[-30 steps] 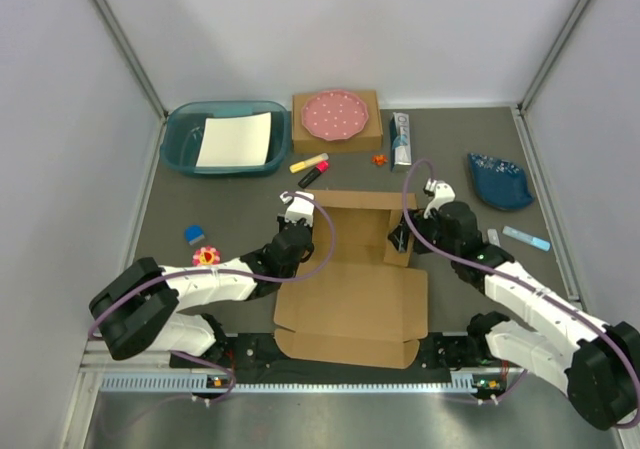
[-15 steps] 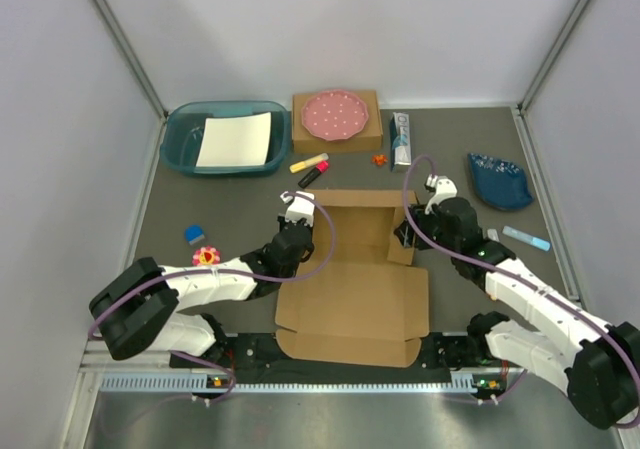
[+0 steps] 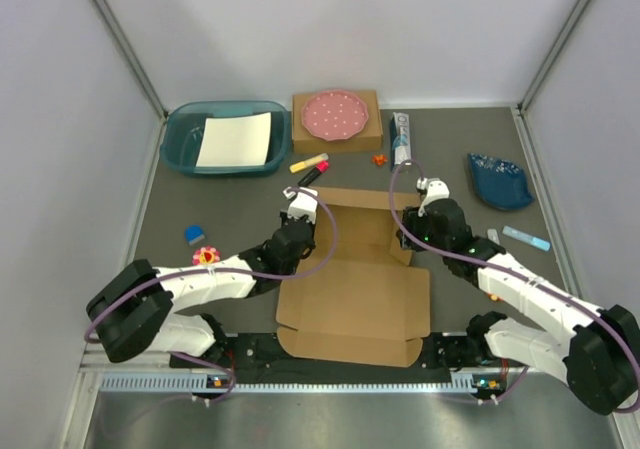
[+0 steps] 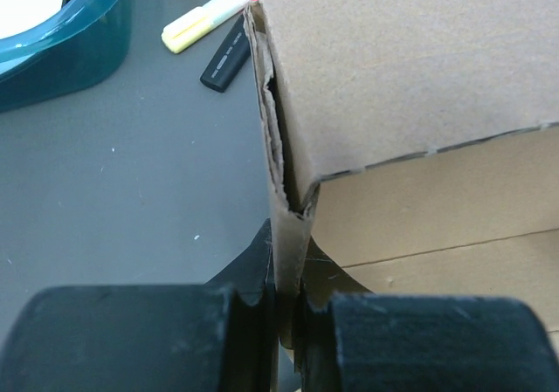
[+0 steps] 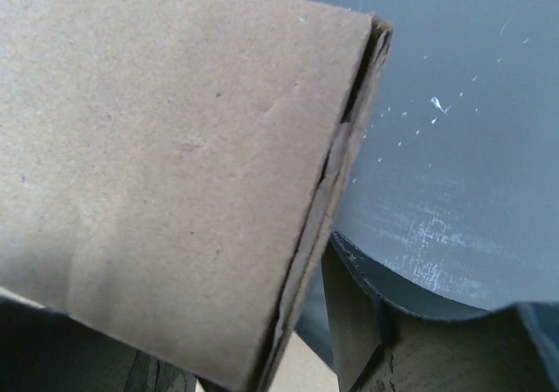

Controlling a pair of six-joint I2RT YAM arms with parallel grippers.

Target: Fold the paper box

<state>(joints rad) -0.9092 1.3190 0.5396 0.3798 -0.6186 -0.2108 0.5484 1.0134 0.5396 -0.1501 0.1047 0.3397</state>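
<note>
Wall-raising step on the paper box (image 3: 352, 294), flat-based on the surface (image 3: 240, 194) between the arms: left tool (image 4: 284, 322) clenched on the raised left wall, right tool (image 3: 405, 234) at the right wall, grip hard to tell, so next likely means squaring both walls upright.

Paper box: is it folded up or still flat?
Partly folded: the paper box has walls standing at the far end; its near panel lies flat.
</note>
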